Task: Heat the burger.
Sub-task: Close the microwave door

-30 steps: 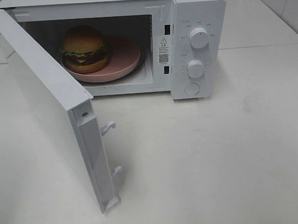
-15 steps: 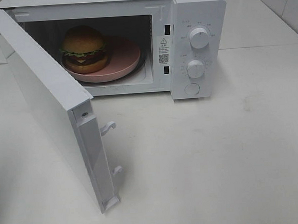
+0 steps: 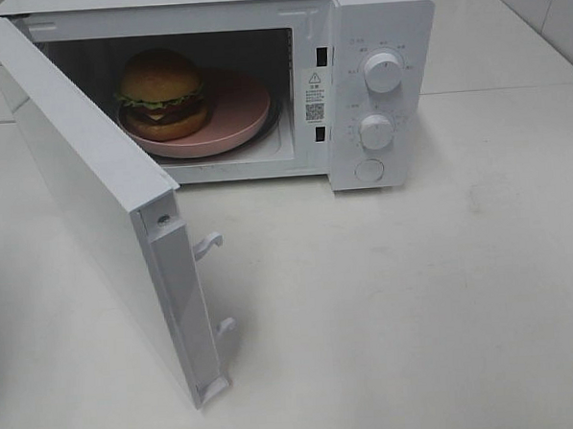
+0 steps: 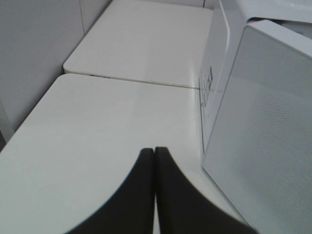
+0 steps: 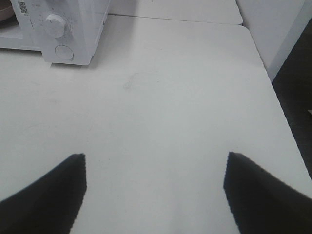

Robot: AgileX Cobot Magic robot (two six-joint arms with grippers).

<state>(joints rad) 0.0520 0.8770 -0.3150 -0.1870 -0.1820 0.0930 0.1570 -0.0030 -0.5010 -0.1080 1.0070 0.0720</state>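
Note:
The burger (image 3: 161, 92), with its golden-brown bun, green lettuce and dark patty, sits on a pink plate (image 3: 238, 111) inside the white microwave (image 3: 378, 37), whose door (image 3: 93, 186) stands wide open to the left. Neither arm shows in the exterior high view. In the left wrist view my left gripper (image 4: 154, 150) is shut with nothing in it, its dark fingers pressed together above the table beside the open door's outer face (image 4: 263, 146). My right gripper (image 5: 155, 157) is open and empty over bare table, with the microwave's control panel (image 5: 61, 29) some way ahead of it.
Two knobs (image 3: 383, 71) and a round button (image 3: 369, 170) are on the microwave's right panel. The door's latch hooks (image 3: 209, 243) stick out from its free edge. A seam (image 4: 131, 80) separates two tabletops. The table's right edge (image 5: 278, 102) drops off to a dark floor.
Nothing differs in the exterior high view; the burger, the plate and the door stay where they were.

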